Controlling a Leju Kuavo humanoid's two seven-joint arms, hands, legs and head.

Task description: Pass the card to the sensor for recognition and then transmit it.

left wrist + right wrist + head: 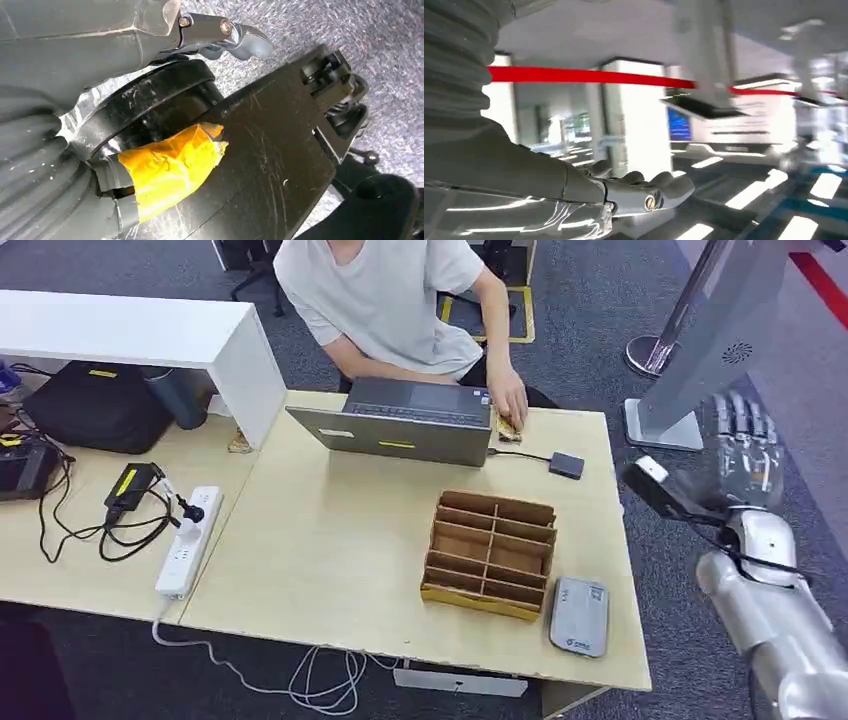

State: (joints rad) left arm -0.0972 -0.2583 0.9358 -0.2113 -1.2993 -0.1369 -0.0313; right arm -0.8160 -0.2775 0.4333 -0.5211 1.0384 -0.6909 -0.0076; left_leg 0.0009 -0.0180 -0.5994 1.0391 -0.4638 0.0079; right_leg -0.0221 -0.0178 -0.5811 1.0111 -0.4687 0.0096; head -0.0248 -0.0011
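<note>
My right hand (745, 445) is raised off the table's right side, in front of a tilted grey screen on a stand (715, 335), fingers stretched upward and its back toward me. No card shows in it; in the right wrist view the thumb and fingers (649, 192) are bare against a blurred hall. A grey flat reader (579, 616) lies at the table's front right corner. A small black box (566, 464) is wired to the laptop (400, 425). A small tan item (508, 428) lies under a person's hand. My left hand (220, 30) hangs low, nothing in it.
A cardboard divider tray (490, 552) stands beside the grey reader. A person in a pale shirt (385, 300) sits behind the laptop. A white power strip (187, 540), cables and a black bag (95, 405) occupy the left table. A stanchion base (650, 355) stands far right.
</note>
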